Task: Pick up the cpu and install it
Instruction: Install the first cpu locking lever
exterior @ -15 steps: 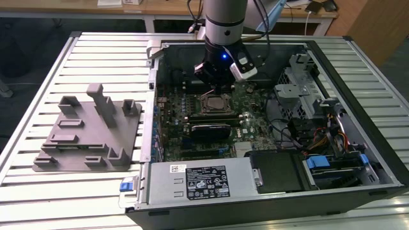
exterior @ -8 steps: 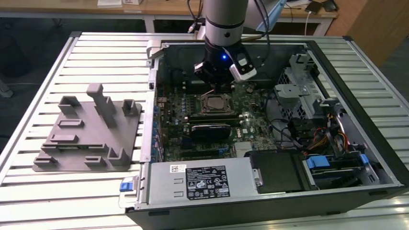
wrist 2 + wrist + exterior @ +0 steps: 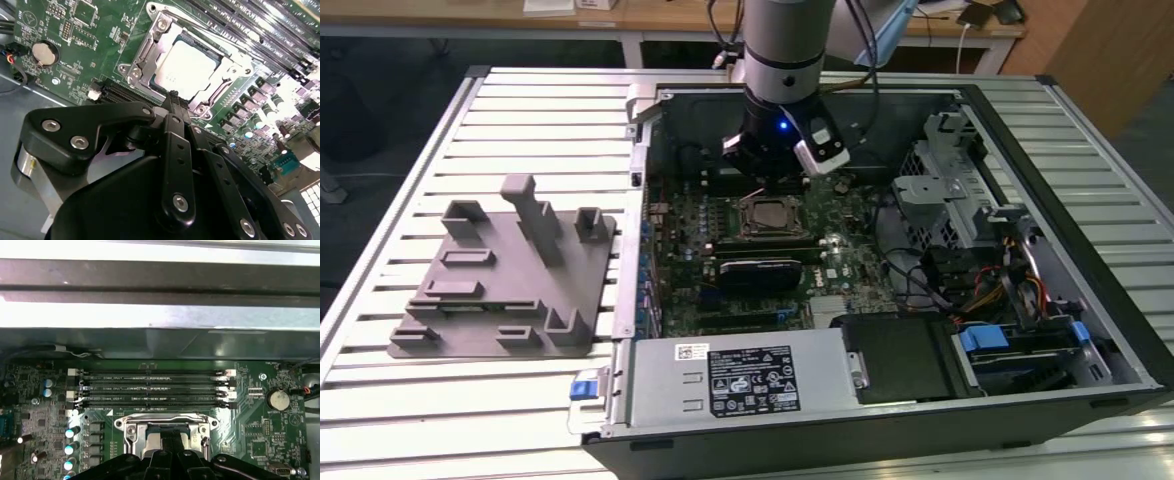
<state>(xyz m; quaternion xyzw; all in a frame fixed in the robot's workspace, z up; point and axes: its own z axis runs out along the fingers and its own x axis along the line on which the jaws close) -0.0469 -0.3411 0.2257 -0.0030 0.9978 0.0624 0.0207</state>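
Hovering inside the open computer case point(image 3: 1121, 330), the claw point(image 3: 173, 96) is pointing down at the motherboard point(image 3: 65, 55), its two black fingers point(image 3: 176, 150) pressed together into a single narrow tip and gripping nothing. In the second wrist view that tip is sitting just over the near edge of the cpu point(image 3: 187, 67), though whether it is touching the chip cannot be told. The cpu, its silver top facing up, is lying seated in the socket, with the metal socket frame point(image 3: 145, 55) running around it. In the first wrist view the memory slots point(image 3: 150, 387) are lying in parallel rows just beyond the socket, and a round coin battery point(image 3: 276, 399) is sitting near one end of them. In the exterior view the arm point(image 3: 783, 50) is reaching down into the case, while the grey fixture plate point(image 3: 507, 290) with upright posts is resting on the slatted counter point(image 3: 400, 400), well apart on the exterior view's left.
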